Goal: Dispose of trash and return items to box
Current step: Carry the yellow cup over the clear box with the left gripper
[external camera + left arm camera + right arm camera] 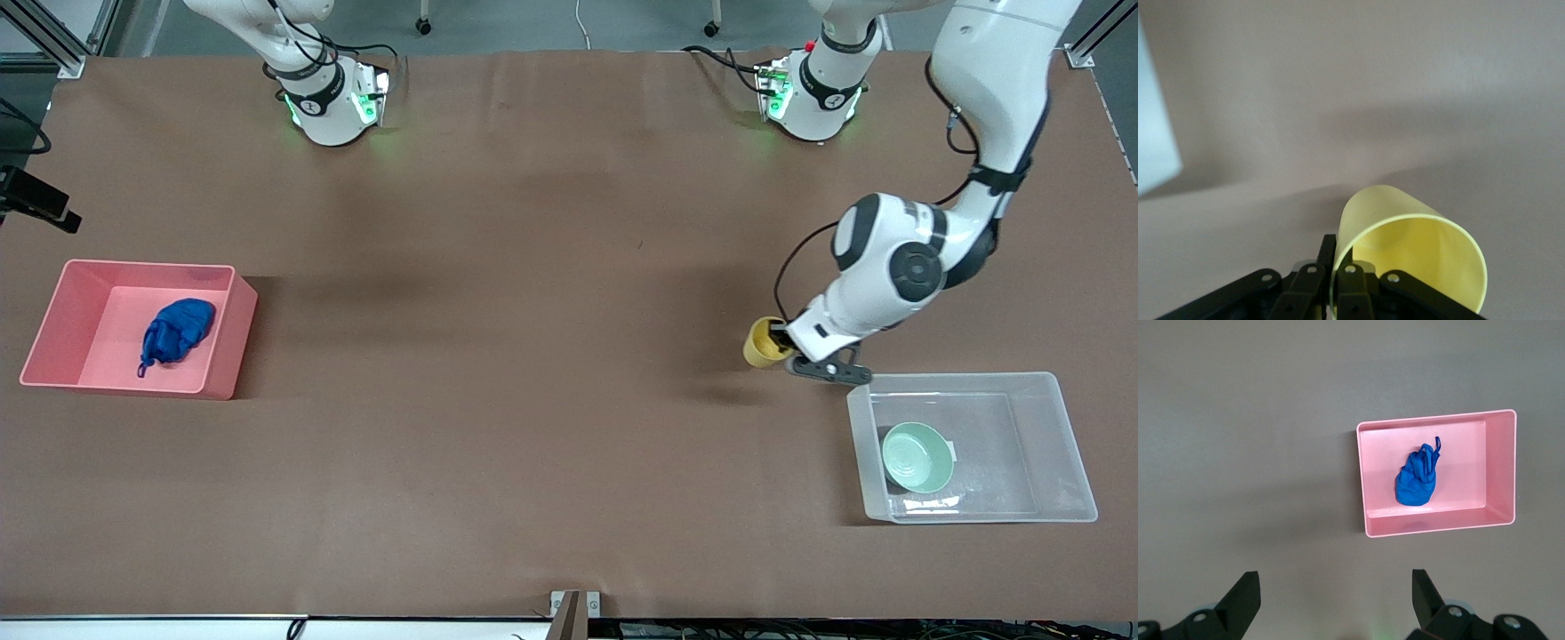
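My left gripper [784,343] is shut on the rim of the small yellow cup [762,343], one finger inside and one outside. It holds the cup tilted over the table, beside a corner of the clear box [1063,444]. The left wrist view shows the cup [1411,247] pinched in the left gripper [1338,245]. The mint-green bowl [917,457] sits in the box. The blue wad of trash [178,331] lies in the pink bin [62,313]. My right gripper [1336,583] is open and empty, high over the table, with the trash [1417,480] in the bin [1501,473] below it.
The pink bin stands at the right arm's end of the table and the clear box at the left arm's end. A pale corner of the box [1151,133] shows in the left wrist view. Brown table surface lies between them.
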Available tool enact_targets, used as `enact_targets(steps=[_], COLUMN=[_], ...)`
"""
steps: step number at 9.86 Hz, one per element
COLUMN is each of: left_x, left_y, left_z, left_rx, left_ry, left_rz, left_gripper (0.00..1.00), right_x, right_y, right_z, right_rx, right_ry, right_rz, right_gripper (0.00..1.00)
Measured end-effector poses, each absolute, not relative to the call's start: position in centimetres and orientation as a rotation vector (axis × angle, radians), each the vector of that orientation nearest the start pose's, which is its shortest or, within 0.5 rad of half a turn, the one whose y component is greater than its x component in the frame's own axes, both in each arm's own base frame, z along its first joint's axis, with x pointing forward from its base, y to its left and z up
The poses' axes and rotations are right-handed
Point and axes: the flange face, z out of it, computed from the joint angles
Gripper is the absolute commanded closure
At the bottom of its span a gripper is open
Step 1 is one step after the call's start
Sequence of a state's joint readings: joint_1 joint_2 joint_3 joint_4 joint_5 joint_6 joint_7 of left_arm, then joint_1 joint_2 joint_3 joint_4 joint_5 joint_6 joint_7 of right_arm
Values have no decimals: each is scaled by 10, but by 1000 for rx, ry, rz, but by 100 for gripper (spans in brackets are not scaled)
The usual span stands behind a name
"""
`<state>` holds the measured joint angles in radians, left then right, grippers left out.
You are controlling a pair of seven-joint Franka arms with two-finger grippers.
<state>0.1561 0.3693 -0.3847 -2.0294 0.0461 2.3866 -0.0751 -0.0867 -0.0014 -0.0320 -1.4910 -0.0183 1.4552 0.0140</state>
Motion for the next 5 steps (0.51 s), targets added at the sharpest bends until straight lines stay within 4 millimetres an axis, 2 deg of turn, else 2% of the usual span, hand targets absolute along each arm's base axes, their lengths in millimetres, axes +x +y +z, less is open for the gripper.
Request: enact_targets(steps=[3,4,5], left_x=[635,648,661], left_y=[-90,-67,-40], left_z=[363,381,389], left_rx=[-3225,-3226,-3228], left_ry=[246,252,269], left_rz=[-2,-42,-81], left_gripper=[100,100,100], right_x=[538,538,538], right_y=[-66,-66,-67], right_z=[652,652,652], right_rx=[-3150,-3150,-3150], right_ry=[212,212,213], right_rz=[58,59,59], right_gripper=[0,0,0])
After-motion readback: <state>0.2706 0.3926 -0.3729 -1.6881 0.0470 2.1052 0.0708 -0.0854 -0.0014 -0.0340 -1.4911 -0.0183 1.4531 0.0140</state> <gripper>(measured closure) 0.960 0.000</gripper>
